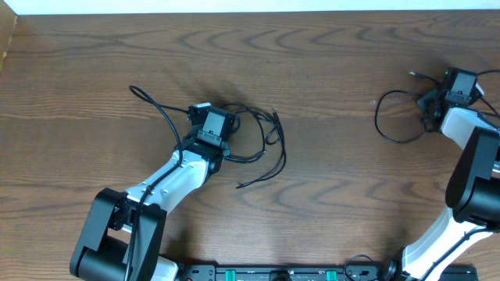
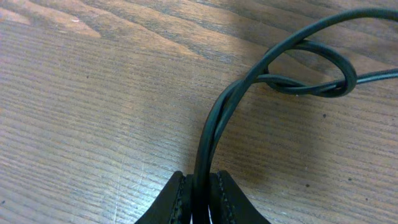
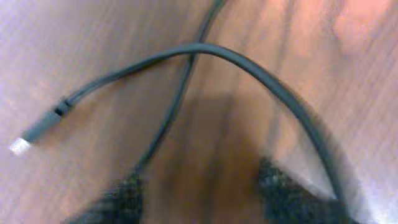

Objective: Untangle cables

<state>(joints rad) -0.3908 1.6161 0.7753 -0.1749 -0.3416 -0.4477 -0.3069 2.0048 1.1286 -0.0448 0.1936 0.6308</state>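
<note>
A black cable bundle [image 1: 282,148] lies looped on the wooden table left of centre, with loose ends at the right and lower right. My left gripper [image 1: 201,111] sits at its left side, shut on a doubled black strand [image 2: 205,155] that runs up to a loose knot [image 2: 314,78]. A separate black cable [image 1: 377,121] loops at the far right. My right gripper [image 1: 426,103] is open just above it. In the blurred right wrist view, the cable [image 3: 205,50] crosses itself ahead of the jaws [image 3: 202,186], with its plug end [image 3: 37,132] at left. No white cable shows.
The wooden table [image 1: 328,47] extends to a pale back edge at the top. The arm bases stand at the front edge, and a black rail [image 1: 273,273] runs between them.
</note>
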